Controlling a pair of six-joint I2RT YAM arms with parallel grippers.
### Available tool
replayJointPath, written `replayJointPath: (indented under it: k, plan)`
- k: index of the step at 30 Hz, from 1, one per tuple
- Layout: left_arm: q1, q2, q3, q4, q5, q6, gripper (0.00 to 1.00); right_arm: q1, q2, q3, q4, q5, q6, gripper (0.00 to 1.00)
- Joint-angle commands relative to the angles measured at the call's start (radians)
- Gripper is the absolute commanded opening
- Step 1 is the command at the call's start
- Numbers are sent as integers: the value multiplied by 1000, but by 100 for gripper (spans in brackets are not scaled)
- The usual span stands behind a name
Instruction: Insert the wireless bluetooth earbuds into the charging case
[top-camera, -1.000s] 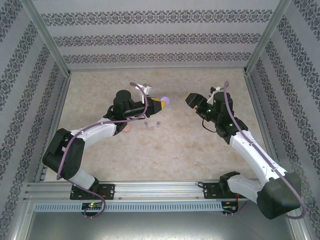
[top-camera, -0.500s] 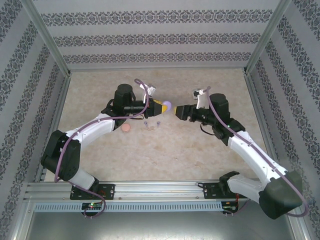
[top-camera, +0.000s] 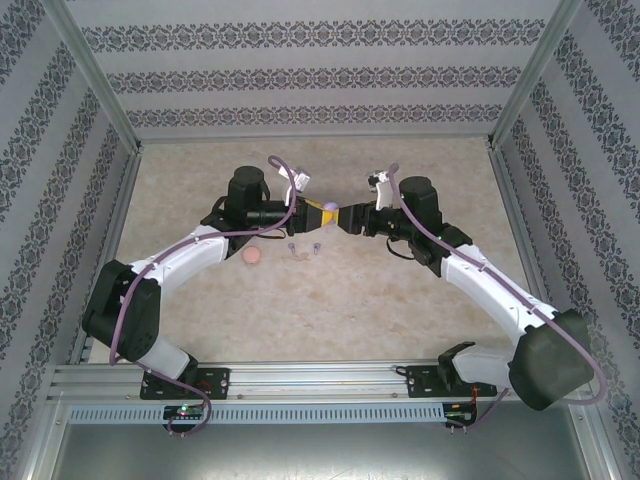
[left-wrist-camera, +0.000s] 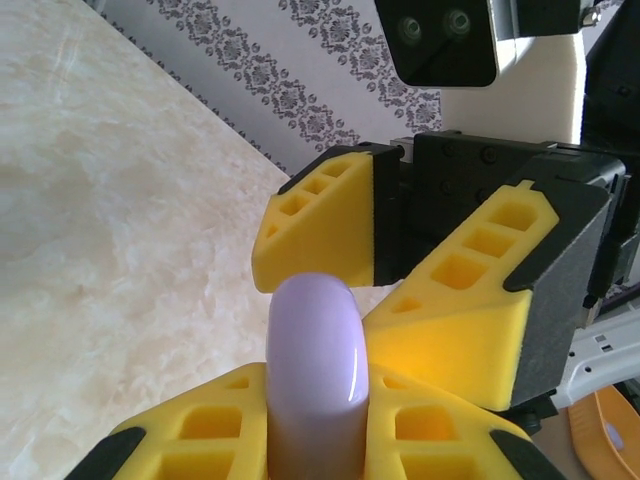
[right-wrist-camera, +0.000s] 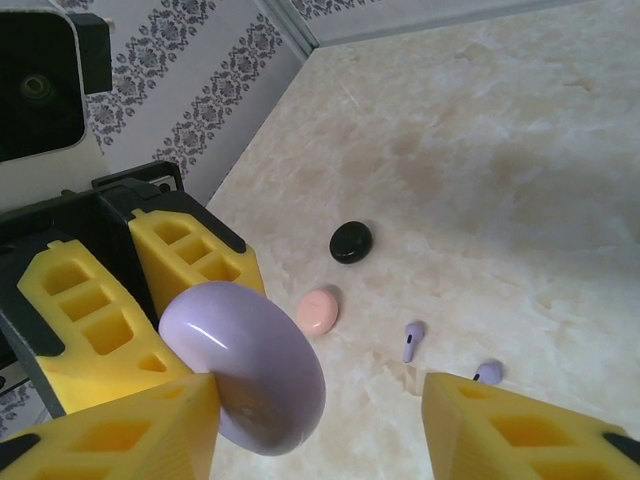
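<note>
Glossy purple case (right-wrist-camera: 245, 365), matt marbled table (right-wrist-camera: 500, 150)

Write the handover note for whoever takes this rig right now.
Left tool: shut on the purple case, held up off the table; the lid looks closed.
Right tool: open, with its fingers on either side of the case, not clamped.
On the table: two purple earbuds, a pink disc and a black disc, all lying loose.
Done: the case has been picked up and brought to the right tool.
Left to do: open the case, pick up both earbuds and seat them.
</note>
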Motion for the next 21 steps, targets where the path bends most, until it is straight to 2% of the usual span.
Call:
replayJointPath:
  k: [1, 6, 9, 15, 21]
  plan:
    - [-2, -22, 27, 33, 57, 6, 0, -49, 23, -30, 23, 57, -3, 52]
    - [-2, -40, 19, 47, 57, 2, 0, -141, 15, -105, 61, 27, 51, 48]
    - [-3, -39, 14, 52, 54, 0, 0, -153, -36, -124, 69, -3, 82, 48]
    - [-1, -25, 6, 108, 55, -36, 0, -119, -135, -123, 80, -115, 101, 50]
    - [-2, -17, 12, 126, 59, -53, 0, -48, -133, -76, 61, -74, 82, 49]
